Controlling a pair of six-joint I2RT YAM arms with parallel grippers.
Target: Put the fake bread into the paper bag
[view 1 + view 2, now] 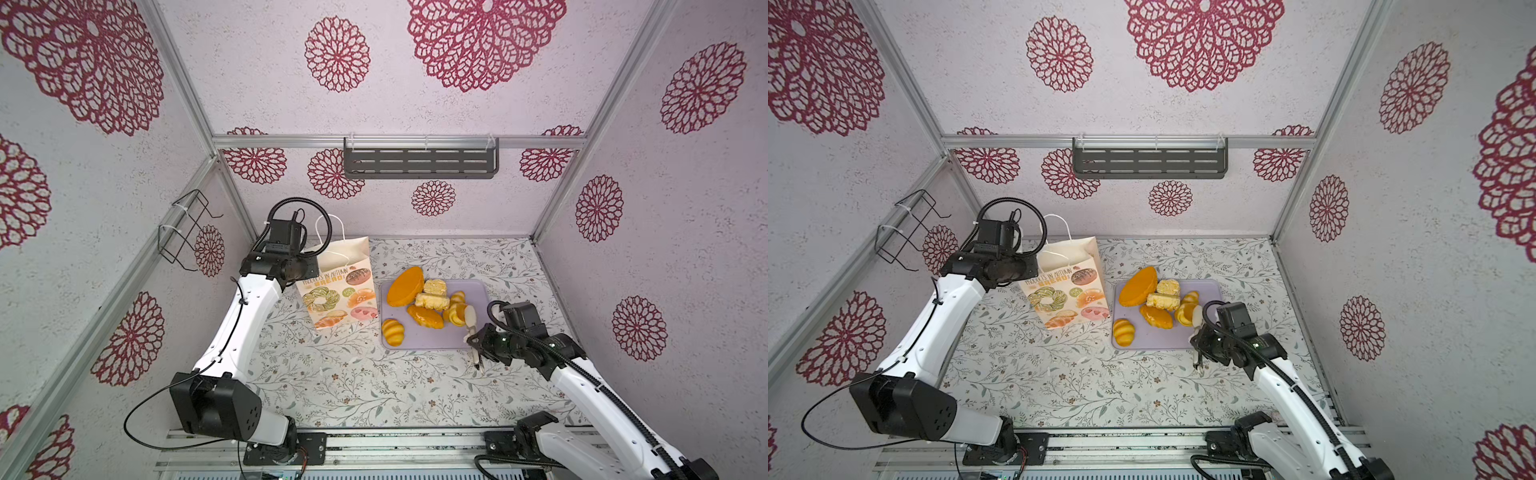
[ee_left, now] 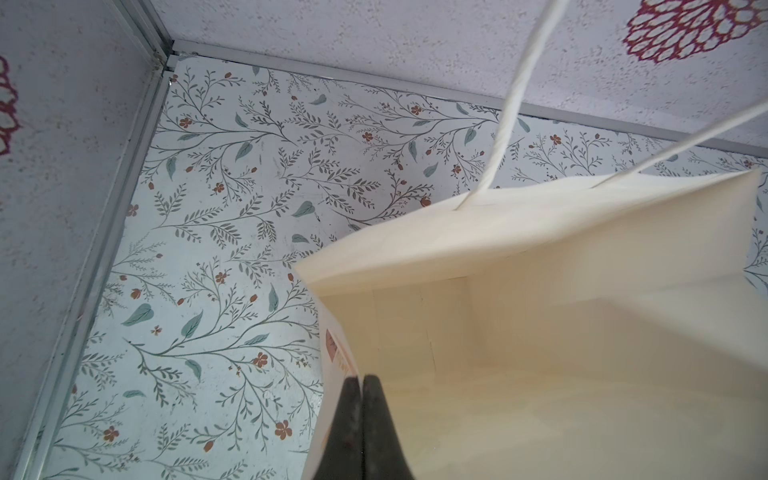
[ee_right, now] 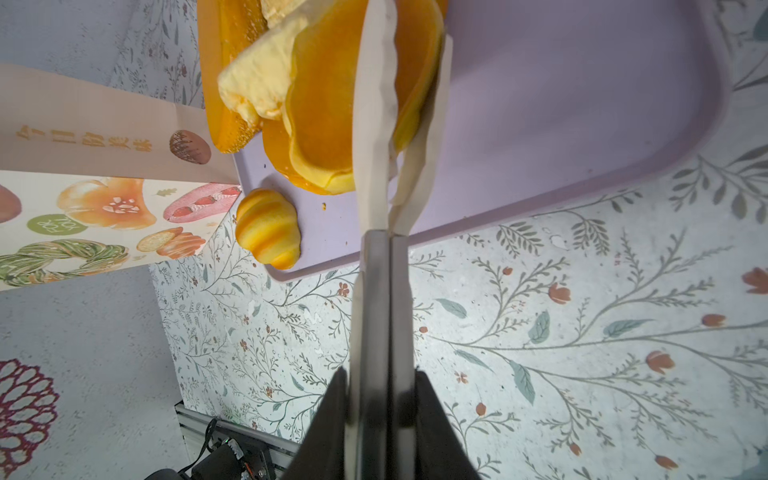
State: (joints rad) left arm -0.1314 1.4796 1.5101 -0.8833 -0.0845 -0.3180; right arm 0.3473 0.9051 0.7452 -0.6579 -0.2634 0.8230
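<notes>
Top views first: the paper bag (image 1: 338, 286) stands upright on the floral table (image 1: 374, 386), left of centre towards the far side, and the left gripper (image 1: 311, 266) is up at its left rim. Just right of the bag lies the lilac tray (image 1: 432, 340), and the fake bread (image 1: 405, 286) is all out here on it, piled at the tray's far side, with one striped bun (image 1: 392, 331) alone at the near-left corner. The right gripper (image 1: 478, 345) comes in at the tray's near-right edge, carrying tongs (image 1: 471, 318) whose cream tips point towards the far side and meet a yellow bun at the right end of the pile. Over to the left wrist view: the dark fingers (image 2: 351, 415) are pressed together with the edge of the bag's wall nipped between them, the mouth gapes wide, and a white cord handle (image 2: 515, 108) rises from the rim. Now the right wrist view: the black fingers (image 3: 328, 424) are clamped on the tongs' metal handles, which are squeezed flat together. The cream tips straddle the edge of a golden bun (image 3: 328, 104) on the tray, though whether they truly pinch it I cannot tell. The striped bun sits apart by the tray's edge, with the bag's printed face just beside it.
</notes>
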